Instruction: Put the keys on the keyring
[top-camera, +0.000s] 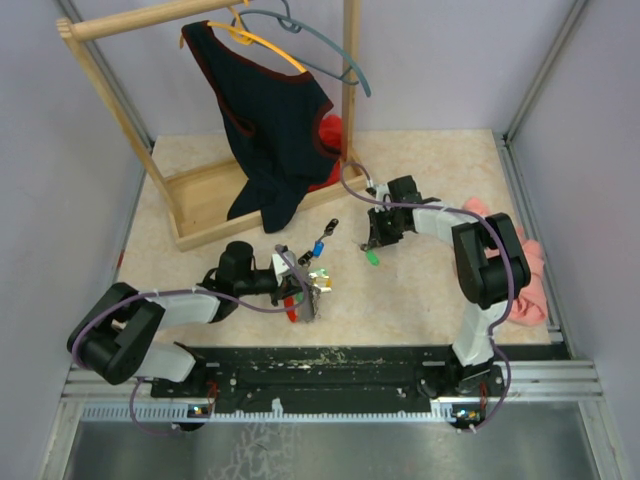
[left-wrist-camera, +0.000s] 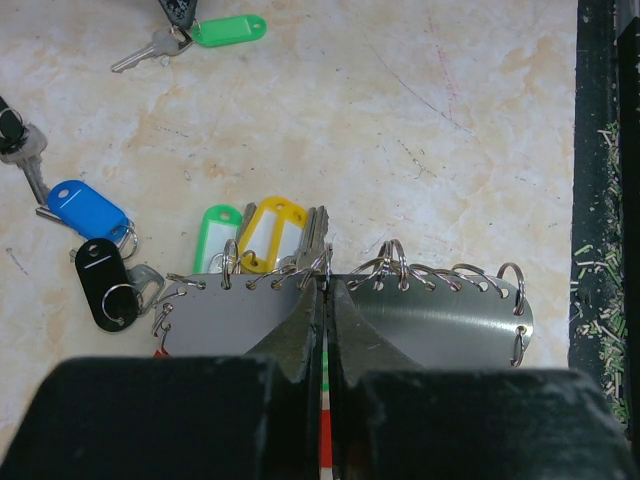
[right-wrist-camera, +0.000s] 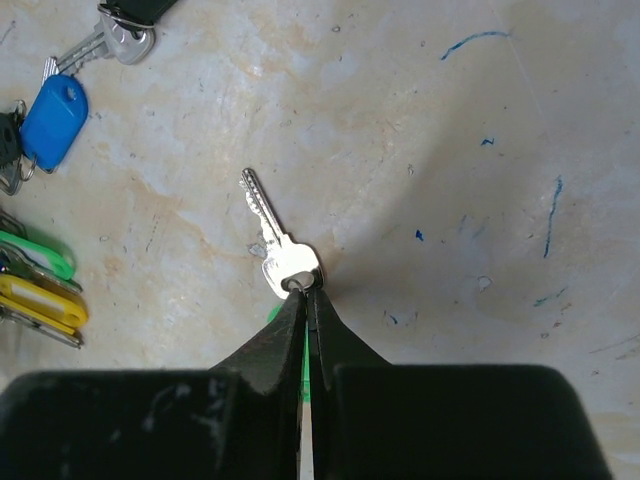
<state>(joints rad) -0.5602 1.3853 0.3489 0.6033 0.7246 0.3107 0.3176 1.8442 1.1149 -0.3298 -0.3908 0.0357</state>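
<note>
- The left gripper, at seven o'clock on the beige stone-patterned table in the overhead view, has its jaws pressed together on the middle of the keyring. This is a grey metal oval plate with a red part beneath and small wire rings along its rim.
- At eleven o'clock from that grip in the left wrist view, a yellow-tagged key and a pale-green-tagged key appear already hung on the rim rings.
- A blue-tagged silver key lies loose at twelve o'clock from the keyring in the overhead view. A black-tagged key sits just beside it; whether that one is attached cannot be told.
- The right gripper, at two o'clock from the keyring and apart from it, is clamped on the head of a small green-tagged silver key. The key's blade lies flat on the table, pointing to eleven o'clock in the right wrist view.
- The step in hand looks like the pick-up of this key. The next move would call for lifting it and carrying it toward eight o'clock. Its head would then have to be lined up with a free ring, and a pinch this thin could let the key swivel.
</note>
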